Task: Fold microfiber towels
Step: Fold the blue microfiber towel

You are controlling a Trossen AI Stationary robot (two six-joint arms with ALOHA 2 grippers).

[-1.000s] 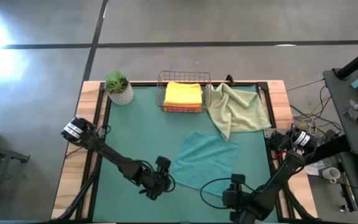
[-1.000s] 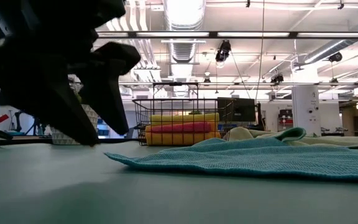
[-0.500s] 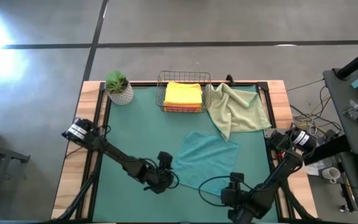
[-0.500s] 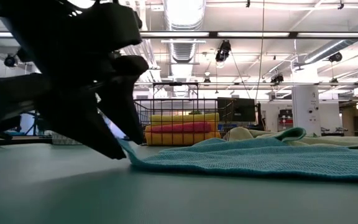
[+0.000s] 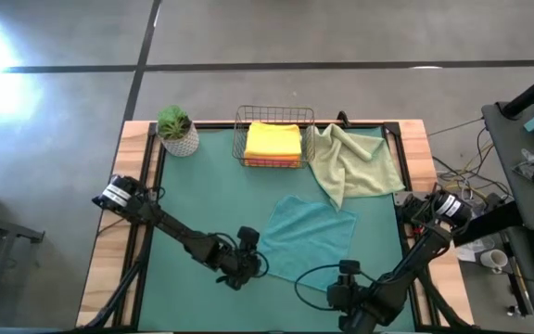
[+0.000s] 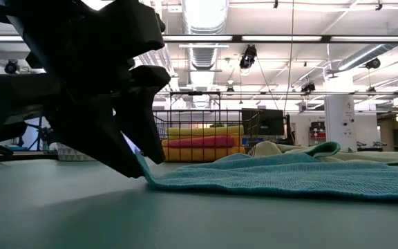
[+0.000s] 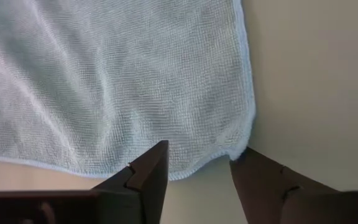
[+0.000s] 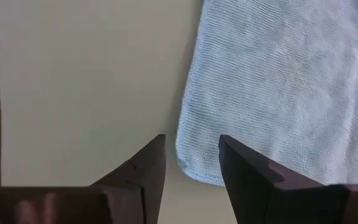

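A teal microfiber towel (image 5: 309, 237) lies spread flat on the green mat (image 5: 202, 204), one corner pointing at the near edge. My left gripper (image 5: 253, 264) stands open at the towel's left corner (image 7: 229, 152), its fingers on either side of the hem. My right gripper (image 5: 343, 278) hangs open above the towel's near corner (image 8: 194, 162), with that corner showing between its fingers. A pale sage towel (image 5: 350, 162) lies rumpled at the far right, with part of it on the mat. My left gripper slants down from the table's left at the teal towel's left corner (image 6: 142, 166), fingers apart. One fingertip (image 6: 133, 169) meets the hem, and the corner curls up slightly against it. The rest of the towel lies flat on the mat.
A wire basket (image 5: 273, 139) at the far edge holds folded towels, a yellow one on top. A potted plant (image 5: 176, 130) stands at the far left corner. Bare mat stretches left of the teal towel.
My left gripper has moved toward the table's right edge and slightly down, reaching the teal towel's left corner. That corner, flat on the mat a second ago, now rides up against the finger. The rest of the towel has stayed put.
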